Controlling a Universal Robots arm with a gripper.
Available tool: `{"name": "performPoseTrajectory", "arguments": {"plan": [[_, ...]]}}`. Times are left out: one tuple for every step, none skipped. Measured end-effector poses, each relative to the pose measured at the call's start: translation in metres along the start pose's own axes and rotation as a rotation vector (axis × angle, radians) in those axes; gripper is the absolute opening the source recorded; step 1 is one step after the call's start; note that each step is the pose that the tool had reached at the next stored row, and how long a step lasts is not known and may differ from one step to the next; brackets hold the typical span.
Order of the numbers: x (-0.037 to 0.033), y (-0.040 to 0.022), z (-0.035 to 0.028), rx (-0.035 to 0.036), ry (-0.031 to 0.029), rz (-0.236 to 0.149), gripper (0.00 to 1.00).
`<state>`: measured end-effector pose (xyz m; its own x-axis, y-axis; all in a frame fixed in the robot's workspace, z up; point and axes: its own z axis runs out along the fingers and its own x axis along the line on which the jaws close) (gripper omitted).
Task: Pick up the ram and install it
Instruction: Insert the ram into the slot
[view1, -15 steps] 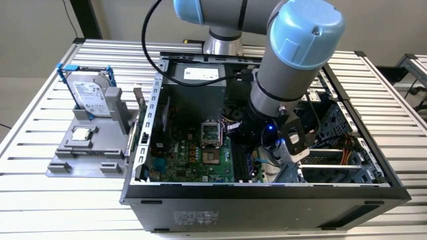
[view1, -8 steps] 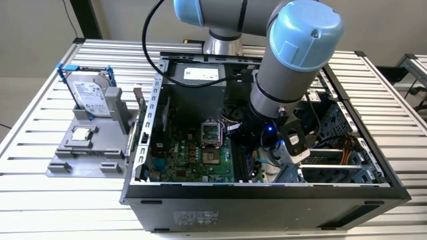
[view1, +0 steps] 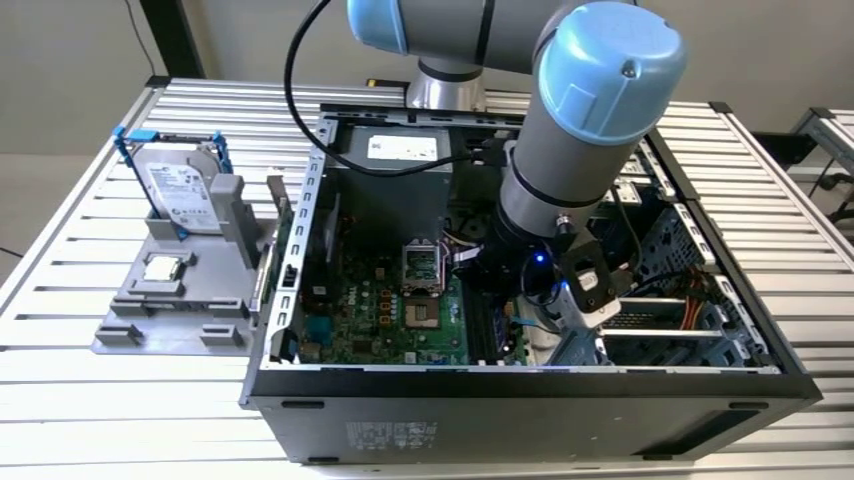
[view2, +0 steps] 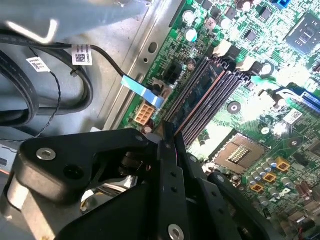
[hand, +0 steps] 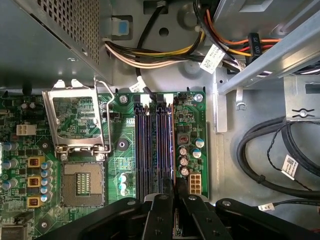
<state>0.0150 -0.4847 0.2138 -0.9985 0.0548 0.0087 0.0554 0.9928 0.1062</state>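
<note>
Inside the open computer case on the table, the pincer is pressed together on the ram, pinching it edge-on. The stick stands low over the memory slots, in line with the slot closest to the case wall; I cannot tell if it touches. I judge this is the install step. It asks for a straight, even push with the edge exactly along the slot. Farther off, the hard drive stands in its holder.
</note>
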Motion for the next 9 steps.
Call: {"name": "performPoseTrajectory", "arguments": {"plan": [[0.0,0.0,0.0,-0.0001,0.0,0.0,0.0],[0.0,0.0,0.0,-0.0001,0.0,0.0,0.0],[0.0,0.0,0.0,-0.0001,0.0,0.0,0.0],[0.0,0.0,0.0,-0.0001,0.0,0.0,0.0],[0.0,0.0,0.0,-0.0001,0.0,0.0,0.0],[0.0,0.0,0.0,0.0,0.0001,0.0,0.0],[0.0,0.0,0.0,0.0,0.0,0.0,0.0],[0.0,0.0,0.0,-0.0001,0.0,0.0,0.0],[0.0,0.0,0.0,-0.0001,0.0001,0.0,0.0]]}}
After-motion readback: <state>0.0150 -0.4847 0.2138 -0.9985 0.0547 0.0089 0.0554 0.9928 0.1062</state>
